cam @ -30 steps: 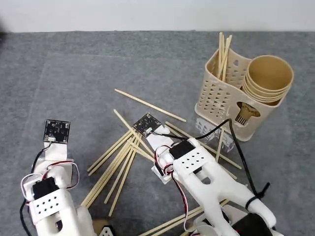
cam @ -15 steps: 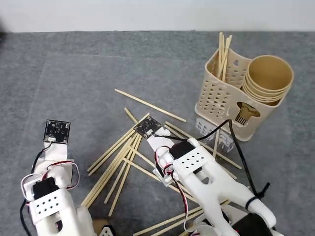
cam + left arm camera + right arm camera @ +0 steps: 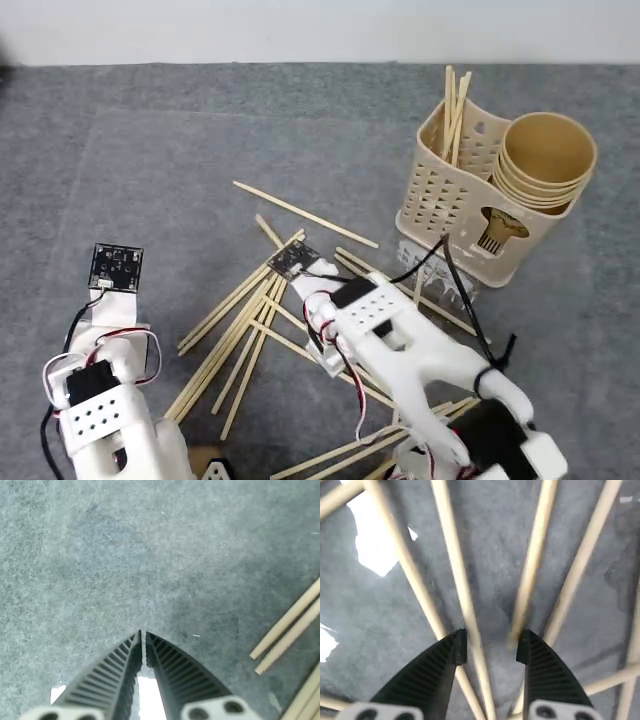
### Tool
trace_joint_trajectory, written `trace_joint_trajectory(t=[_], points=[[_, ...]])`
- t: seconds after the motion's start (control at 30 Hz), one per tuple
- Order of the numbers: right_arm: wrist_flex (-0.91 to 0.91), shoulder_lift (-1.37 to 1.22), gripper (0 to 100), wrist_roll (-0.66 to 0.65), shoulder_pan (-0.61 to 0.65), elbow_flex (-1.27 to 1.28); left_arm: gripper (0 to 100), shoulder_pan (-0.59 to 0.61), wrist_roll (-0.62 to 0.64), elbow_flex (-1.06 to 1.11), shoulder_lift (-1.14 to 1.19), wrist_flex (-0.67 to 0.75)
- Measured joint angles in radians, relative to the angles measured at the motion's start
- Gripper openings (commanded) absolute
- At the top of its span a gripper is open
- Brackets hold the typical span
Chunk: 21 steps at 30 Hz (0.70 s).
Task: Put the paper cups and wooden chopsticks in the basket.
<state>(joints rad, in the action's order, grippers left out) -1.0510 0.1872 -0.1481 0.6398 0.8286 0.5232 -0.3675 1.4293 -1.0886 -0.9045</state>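
Observation:
Several wooden chopsticks (image 3: 245, 315) lie fanned across the grey mat. The beige basket (image 3: 445, 195) at the right holds a stack of paper cups (image 3: 545, 155) and a few upright chopsticks (image 3: 455, 105). My right arm (image 3: 385, 325) leans over the middle of the pile. Its gripper (image 3: 491, 642) is open just above the mat, with one chopstick (image 3: 457, 587) running between the fingers and a second chopstick (image 3: 532, 570) ending by the other fingertip. My left gripper (image 3: 143, 636) is shut on nothing, over bare mat. Two chopstick ends (image 3: 287, 627) lie off to its side.
My left arm (image 3: 100, 400) stands at the front left corner, away from the pile. More chopsticks (image 3: 400, 440) lie under and in front of the right arm's base. One chopstick (image 3: 305, 215) lies alone farther back. A pale wall borders the mat's far edge.
My right arm has shifted left and turned over the pile. Several chopsticks beneath it have been pushed about, and those near its base have slid.

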Motion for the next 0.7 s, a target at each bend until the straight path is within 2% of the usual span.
trace_joint_trajectory(t=[0.3, 0.43, 0.6, 0.7], points=[[-0.066, 0.068, 17.7, 0.0, 0.003, -0.02, 2, -0.002, 0.0, 0.0, 0.0, 0.0], [-0.132, 0.121, 17.7, 0.017, 0.061, -0.02, 2, -0.005, 0.0, 0.0, 0.0, 0.0], [-0.132, 0.132, 17.6, 0.069, 0.158, -0.02, 2, -0.005, 0.0, 0.0, 0.0, 0.0], [-0.104, 0.132, 17.6, 0.072, 0.173, -0.02, 2, -0.005, 0.0, 0.0, 0.0, 0.0]])
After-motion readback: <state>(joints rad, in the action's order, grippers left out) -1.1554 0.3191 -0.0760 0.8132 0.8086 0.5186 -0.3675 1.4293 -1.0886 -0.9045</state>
